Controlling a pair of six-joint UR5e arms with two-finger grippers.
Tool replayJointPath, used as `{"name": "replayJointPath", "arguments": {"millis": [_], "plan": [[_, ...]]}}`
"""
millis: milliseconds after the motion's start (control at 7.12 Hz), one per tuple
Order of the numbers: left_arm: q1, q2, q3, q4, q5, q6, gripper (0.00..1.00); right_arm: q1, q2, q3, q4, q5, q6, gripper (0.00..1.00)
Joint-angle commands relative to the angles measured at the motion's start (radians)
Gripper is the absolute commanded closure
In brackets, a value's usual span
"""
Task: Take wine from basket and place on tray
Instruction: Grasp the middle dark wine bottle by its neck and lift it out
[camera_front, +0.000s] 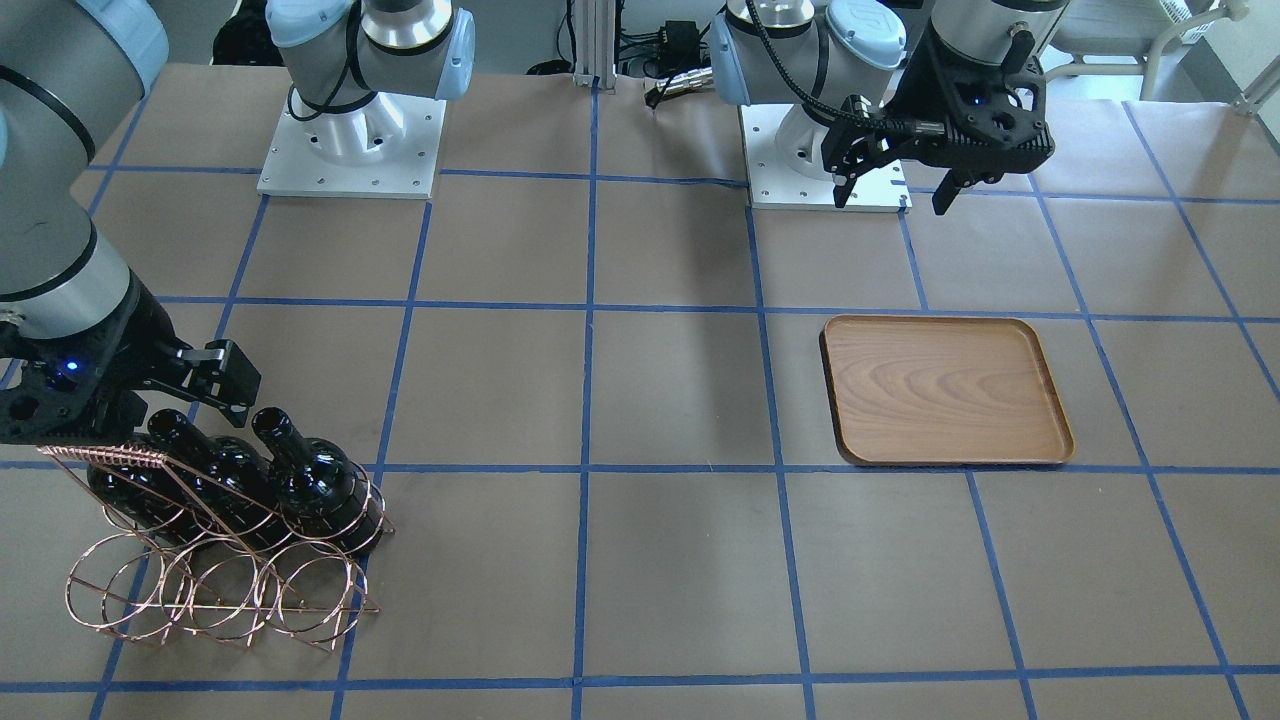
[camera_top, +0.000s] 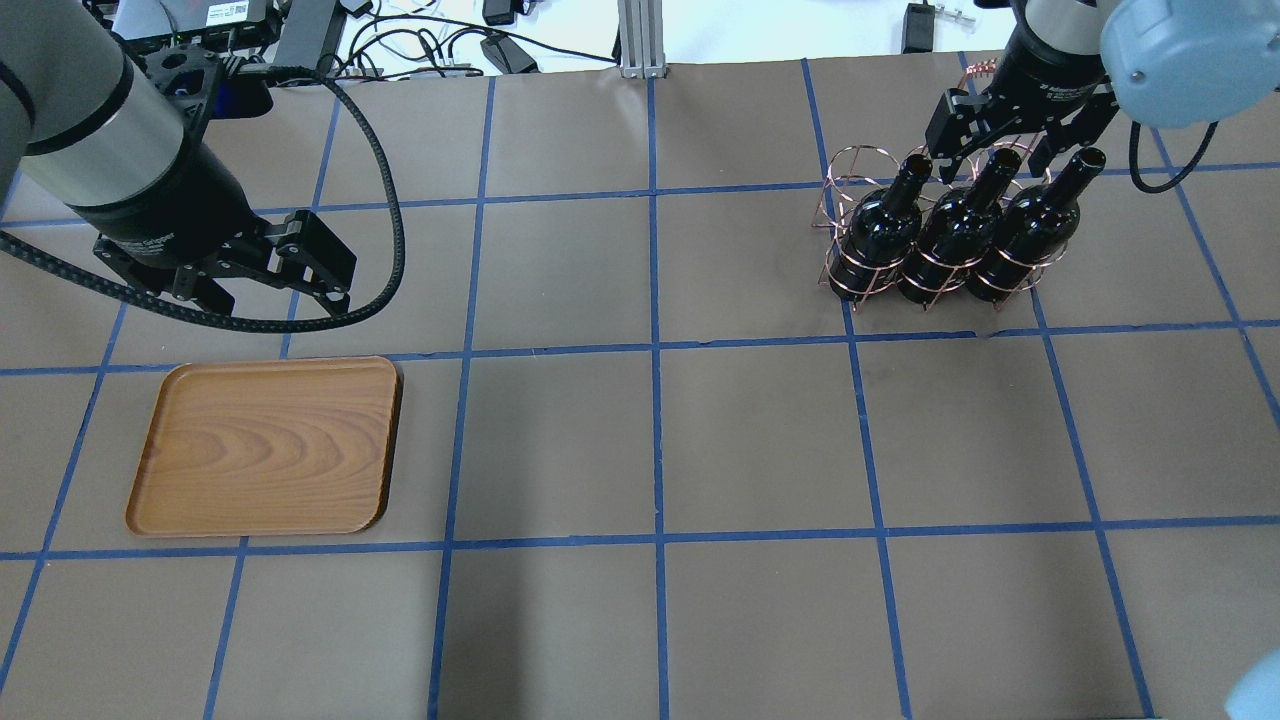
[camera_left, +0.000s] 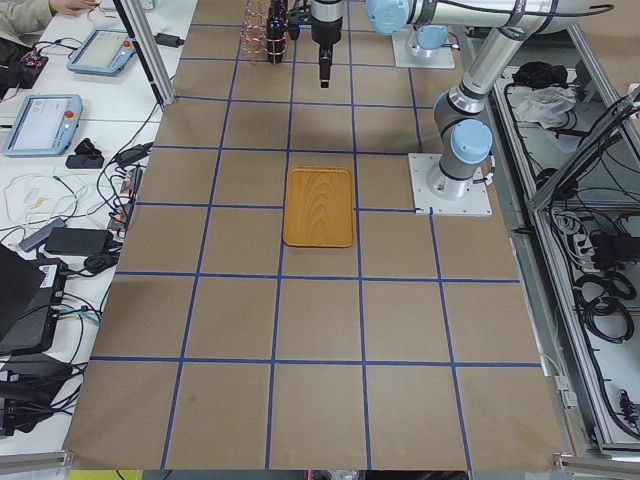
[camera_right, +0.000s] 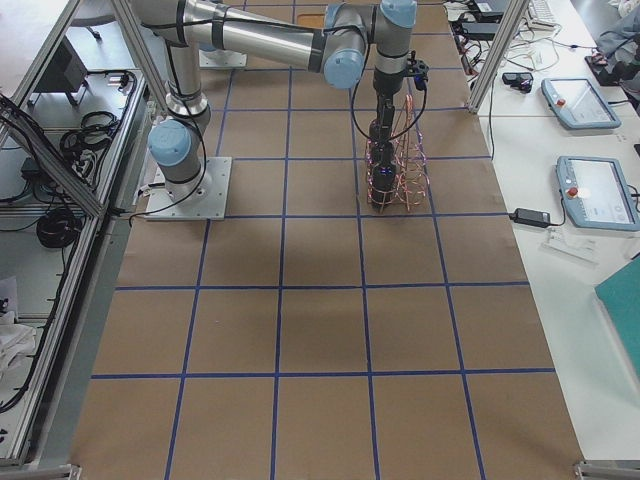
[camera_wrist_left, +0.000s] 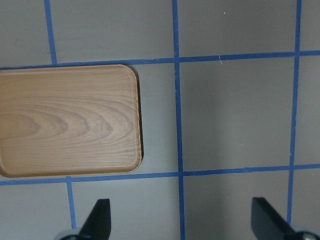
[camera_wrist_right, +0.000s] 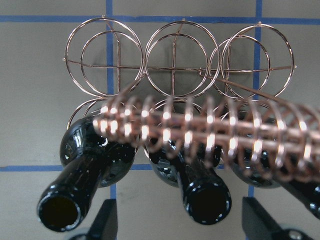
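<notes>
Three near-black wine bottles (camera_top: 945, 235) stand upright side by side in the copper wire basket (camera_top: 850, 190), necks pointing up. My right gripper (camera_top: 1000, 150) is open, with its fingers on either side of the middle bottle's neck (camera_wrist_right: 207, 200), just under the coil-wrapped handle (camera_wrist_right: 200, 125); the fingers are apart from the glass. The wooden tray (camera_top: 265, 445) lies flat and bare on the left side of the table. My left gripper (camera_top: 290, 290) is open and empty, held high beside the tray (camera_wrist_left: 65, 120).
The brown table cover is marked by a grid of blue tape (camera_top: 655, 350). Both arm bases (camera_front: 350, 150) stand at the robot's edge. The basket's several empty upper loops (camera_wrist_right: 175, 60) stand beyond the bottles. Cables and devices lie past the far edge (camera_top: 500, 50).
</notes>
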Motion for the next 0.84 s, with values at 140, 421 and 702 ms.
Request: {"name": "replayJointPath", "arguments": {"millis": [140,421,702], "plan": [[0.000,0.000,-0.003,-0.002,0.007,-0.003,0.00,-0.023,0.022,0.002,-0.004,-0.001,-0.002,0.43],[0.000,0.000,-0.006,-0.002,0.005,-0.003,0.00,-0.023,0.023,0.002,-0.005,-0.001,-0.002,0.89],[0.000,0.000,-0.007,-0.002,0.010,0.004,0.00,-0.023,0.009,-0.016,-0.004,-0.001,0.008,0.95]]}}
